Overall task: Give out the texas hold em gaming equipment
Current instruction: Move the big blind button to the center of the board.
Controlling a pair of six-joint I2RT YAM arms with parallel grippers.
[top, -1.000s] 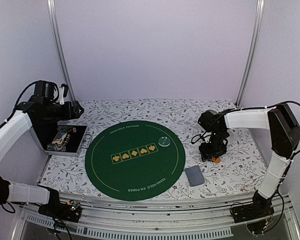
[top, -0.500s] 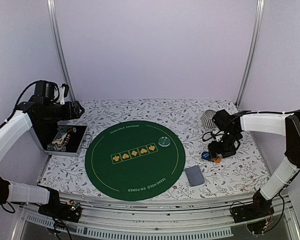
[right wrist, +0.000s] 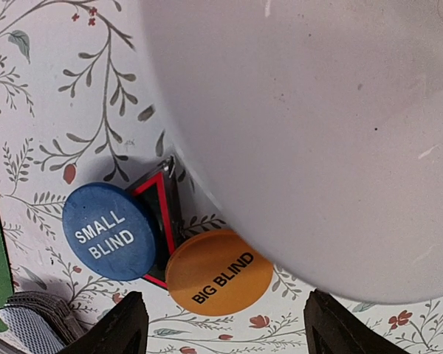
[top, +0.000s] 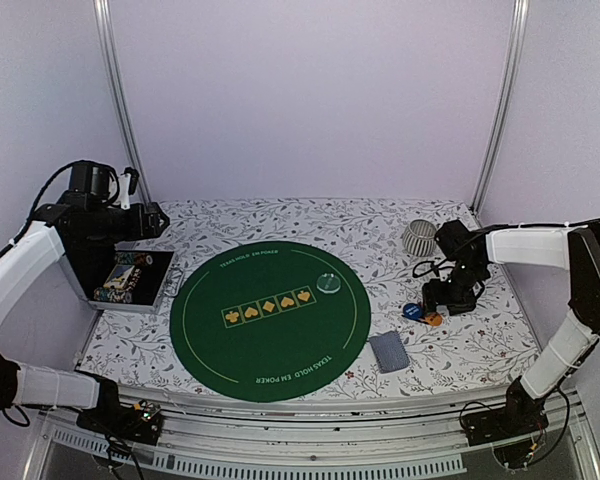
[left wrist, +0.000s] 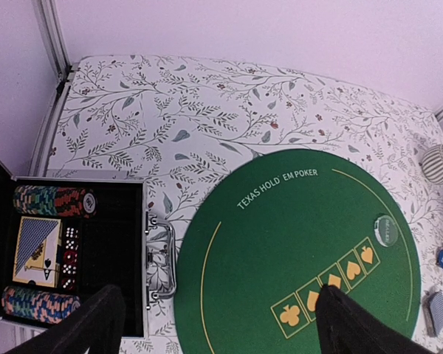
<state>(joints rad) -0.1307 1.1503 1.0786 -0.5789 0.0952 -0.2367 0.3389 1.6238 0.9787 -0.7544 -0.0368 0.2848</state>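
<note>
Right gripper (right wrist: 223,313), fingers spread and empty, hovers over the blue button (right wrist: 111,231) and orange button (right wrist: 218,271), seemingly poised to pick one.

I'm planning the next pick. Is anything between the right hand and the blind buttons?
Partly. In the right wrist view, the white bowl overlaps the edge of the orange button and the tip of the triangle marker. The blue button lies uncovered.

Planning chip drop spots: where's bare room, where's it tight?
Free: the green mat nearly all over, bar the clear disc at its far right; the floral cloth between mat and back wall. Crowded: right of the mat, where blue button, orange button, card deck, ribbed cup and right gripper cluster. The open case fills the left edge.
</note>
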